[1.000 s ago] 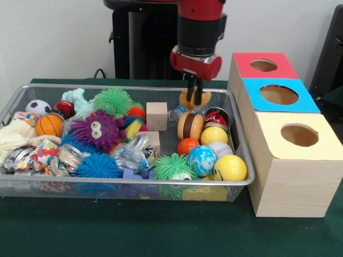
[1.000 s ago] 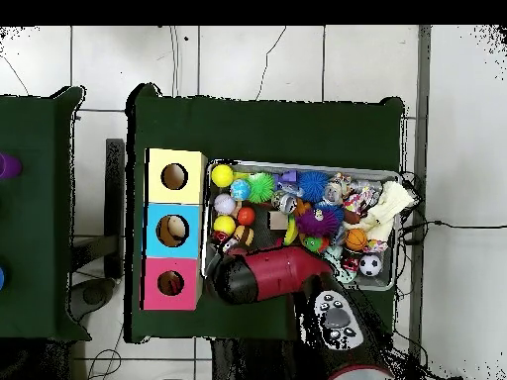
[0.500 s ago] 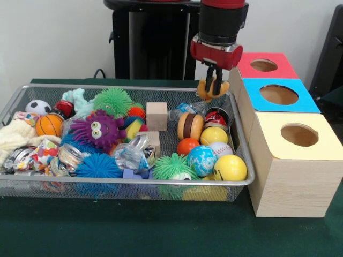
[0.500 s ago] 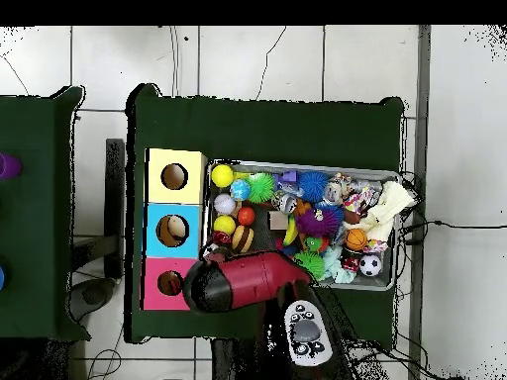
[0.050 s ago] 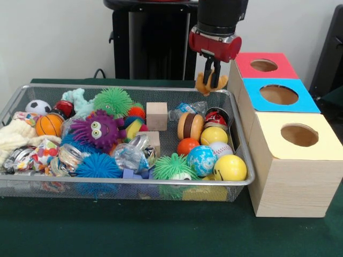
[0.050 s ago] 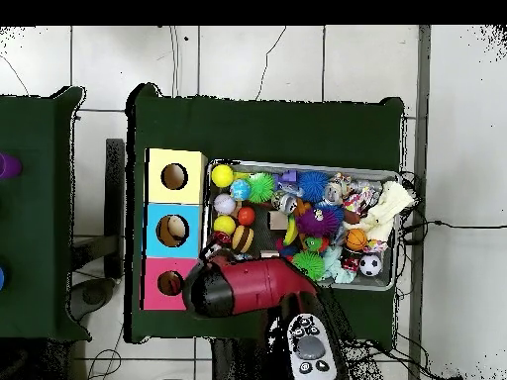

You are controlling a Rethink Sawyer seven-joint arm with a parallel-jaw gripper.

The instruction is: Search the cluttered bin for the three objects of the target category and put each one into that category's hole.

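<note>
Holding a small orange toy (image 5: 210, 84) up in the air, the gripper (image 5: 211, 80) has its jaws pinched shut on the toy's middle. The toy hangs over the far right corner of the wire bin (image 5: 32, 182), right beside the red box (image 5: 244, 64) with its round hole (image 5: 263, 65). It looks soft and light, maybe rubbery, so it may wobble or slip if squeezed too little; the middle part where the jaws hold it seems a good place to grab. I think it needs to go a bit more to the side before it is over a hole. The bin is packed with balls, spiky fuzzy toys and blocks. Next to it stand the blue box (image 5: 305, 104) and the yellow box (image 5: 327, 139), each with a hole on top. Everything sits on a counter (image 5: 134, 230) with a dark green cloth. From above, the floor (image 6: 297, 59) has pale tiles.
</note>
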